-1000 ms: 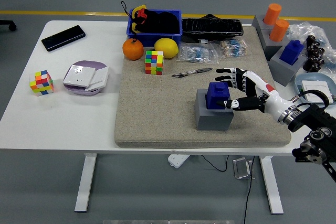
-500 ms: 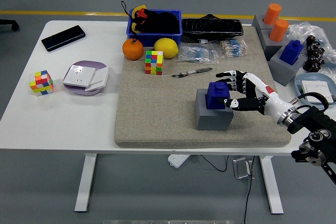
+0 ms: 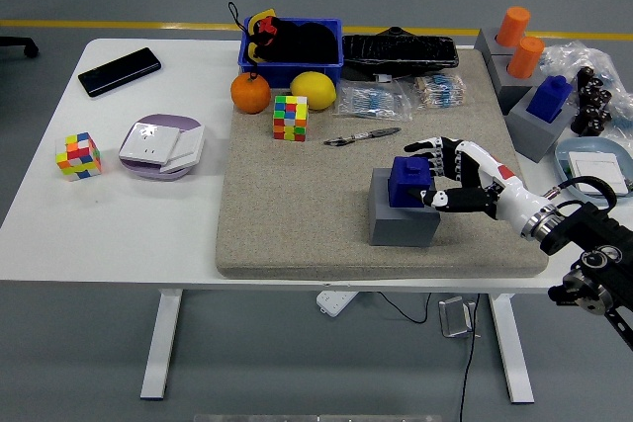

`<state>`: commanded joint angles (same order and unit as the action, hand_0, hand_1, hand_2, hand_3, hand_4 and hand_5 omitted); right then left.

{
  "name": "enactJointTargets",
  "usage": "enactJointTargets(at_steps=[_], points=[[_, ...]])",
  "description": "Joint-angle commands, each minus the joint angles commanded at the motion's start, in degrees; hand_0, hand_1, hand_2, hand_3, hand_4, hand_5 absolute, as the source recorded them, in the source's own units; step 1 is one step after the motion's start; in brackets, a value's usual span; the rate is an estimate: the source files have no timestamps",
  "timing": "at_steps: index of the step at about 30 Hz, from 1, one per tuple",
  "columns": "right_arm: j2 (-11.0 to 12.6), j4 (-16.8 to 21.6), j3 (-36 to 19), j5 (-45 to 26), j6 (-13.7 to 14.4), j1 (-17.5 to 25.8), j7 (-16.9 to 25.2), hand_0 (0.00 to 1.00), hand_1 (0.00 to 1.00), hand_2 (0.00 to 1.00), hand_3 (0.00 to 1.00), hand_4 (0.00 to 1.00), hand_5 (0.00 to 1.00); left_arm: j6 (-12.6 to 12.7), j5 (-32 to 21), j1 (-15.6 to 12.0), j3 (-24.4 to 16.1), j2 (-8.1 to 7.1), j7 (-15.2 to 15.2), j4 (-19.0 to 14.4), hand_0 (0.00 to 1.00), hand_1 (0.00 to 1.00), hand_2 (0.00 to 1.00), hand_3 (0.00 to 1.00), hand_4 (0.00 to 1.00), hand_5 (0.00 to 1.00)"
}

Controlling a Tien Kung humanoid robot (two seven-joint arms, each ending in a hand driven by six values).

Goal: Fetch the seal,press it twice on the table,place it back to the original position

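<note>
Head view: white desk (image 3: 148, 224) carrying a beige felt mat (image 3: 297, 214) over its right-hand part.

Containers:
- Blue bin (image 3: 293, 51) at far edge of mat, holding black items and a yellow-and-red piece at its left rim; contents otherwise not resolvable.
- Grey block holder (image 3: 401, 216) mid-mat, right of centre, holding the seal (image 3: 410, 180) seated upright in its top.
- Second grey holder (image 3: 534, 130) at right side of desk, carrying a similar blue block (image 3: 550, 98); behind it another grey holder (image 3: 499, 71) with two orange cylinders (image 3: 518, 42).
- Black tray or bag (image 3: 398, 50) right of blue bin; contents not discernible.
- Round plate (image 3: 163, 145) on bare desk at left, with white flat boxes stacked on it.

Seal: dark blue, blocky, small raised knob on top, lower part sunk in holder.

Right hand (image 3: 457, 177) just at right side of seal, fingers (image 3: 425, 145) spread above and beside it, thumb low at seal's right face; digits apart, not clamped on seal. Contact with seal not certain.

Loose items: orange (image 3: 250, 93), lemon (image 3: 313, 91), puzzle cube (image 3: 291, 118) on mat, pen (image 3: 361, 135), second cube (image 3: 78, 155) and black phone (image 3: 119, 71) on bare desk.
</note>
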<state>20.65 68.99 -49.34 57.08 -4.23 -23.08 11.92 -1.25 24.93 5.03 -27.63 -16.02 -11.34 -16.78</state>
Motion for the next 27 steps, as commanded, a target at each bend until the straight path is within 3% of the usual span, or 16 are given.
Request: enactJointTargets(at_steps=[9,23,27], points=[[0.05,0.46,0.16,-0.79,1.44,-0.48,1.11,0.625,0.514,0.507,0.558,0.753,0.002,-0.03,0.01,0.25,-0.06,-0.01,0.08,-0.01,0.726,0.691,0.687,0.741,0.646,0.310],[1.96,7.65,-4.28,0.32,1.19,-0.25,0.23,0.632,0.512,0.501,0.552,0.748,0.002,-0.13,-0.14,0.21,-0.13,-0.01,0.05,0.04,0.726,0.691,0.688,0.742,0.649,0.310],[2.26,6.50,-6.77,1.09,1.44,-0.75,0.40,0.632,0.512,0.501,0.552,0.748,0.002,-0.13,-0.23,0.26,-0.01,-0.07,0.03,0.08,0.726,0.691,0.688,0.742,0.649,0.310]])
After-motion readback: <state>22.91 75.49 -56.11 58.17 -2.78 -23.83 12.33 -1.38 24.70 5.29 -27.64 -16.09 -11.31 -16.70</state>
